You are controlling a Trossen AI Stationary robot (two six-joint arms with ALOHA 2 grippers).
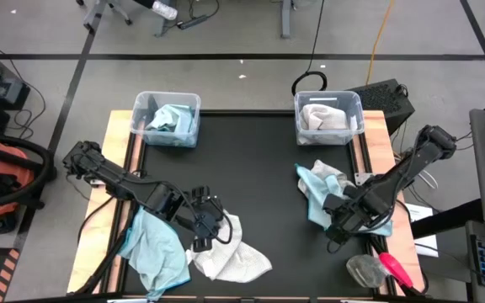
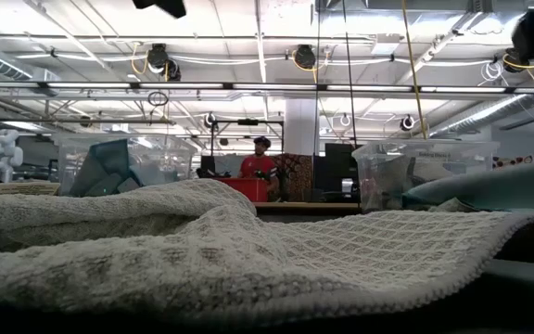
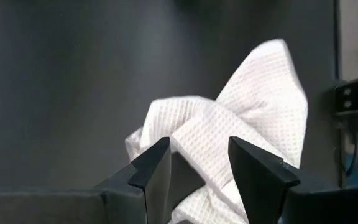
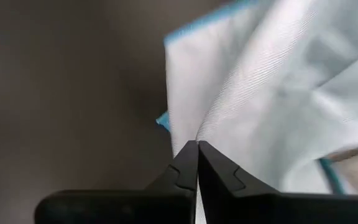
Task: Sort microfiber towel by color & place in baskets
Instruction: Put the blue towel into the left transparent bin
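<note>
Two clear baskets stand at the table's far edge. The left basket (image 1: 167,118) holds a light blue towel and the right basket (image 1: 328,116) holds a white one. A white waffle towel (image 1: 230,255) lies crumpled near the near edge, beside a light blue towel (image 1: 154,248). My left gripper (image 1: 206,229) is open and high over the white towel (image 3: 229,118), with nothing between its fingers. My right gripper (image 1: 337,225) is shut on another light blue towel (image 1: 318,189), which lies on the mat in front of the right basket. My left gripper has its open fingers well above the white towel; they do not touch it. My right gripper pinches a fold of the light blue towel (image 4: 211,121) between its shut fingertips, near a blue-hemmed edge. The rest of the towel lies crumpled on the mat.
A grey lump and a red-pink object (image 1: 386,269) sit at the table's near right corner. A whitish cloth (image 1: 333,174) lies mixed into the right-hand blue towel. The mat between the baskets (image 1: 247,160) is bare. A person in red (image 2: 260,163) stands far behind the table.
</note>
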